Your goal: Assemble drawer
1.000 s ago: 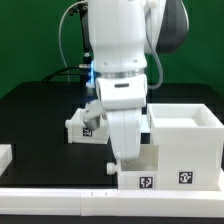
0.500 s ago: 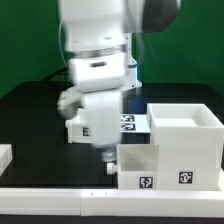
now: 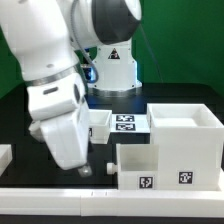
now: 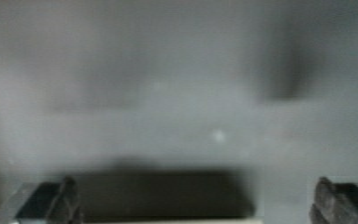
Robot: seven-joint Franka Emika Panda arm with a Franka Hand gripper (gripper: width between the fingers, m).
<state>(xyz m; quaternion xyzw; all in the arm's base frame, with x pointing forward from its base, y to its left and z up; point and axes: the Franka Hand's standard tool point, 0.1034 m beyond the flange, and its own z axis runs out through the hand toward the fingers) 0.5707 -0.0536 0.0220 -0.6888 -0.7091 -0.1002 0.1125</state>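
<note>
The large white casing (image 3: 188, 140) stands at the exterior view's right, a tag on its front. A small open-top tray (image 3: 137, 164) with a tag sits against the casing's left side; how far in it sits I cannot tell. A second small tray (image 3: 100, 124) stands further back, partly hidden by my arm. My gripper (image 3: 86, 171) hangs low over the black table, left of the front tray and apart from it. In the blurred wrist view the gripper (image 4: 197, 200) is open and empty, its fingers (image 4: 48, 200) wide apart over a pale surface with a dark patch.
The marker board (image 3: 126, 123) lies flat behind the front tray. A white rail (image 3: 60, 198) runs along the table's front edge. A small white piece (image 3: 5, 155) sits at the left edge. The robot base (image 3: 112, 70) stands at the back.
My arm has swung from above the front tray to the exterior view's left. The gripper now hangs low beside that tray. Both trays and the casing have stayed put.
</note>
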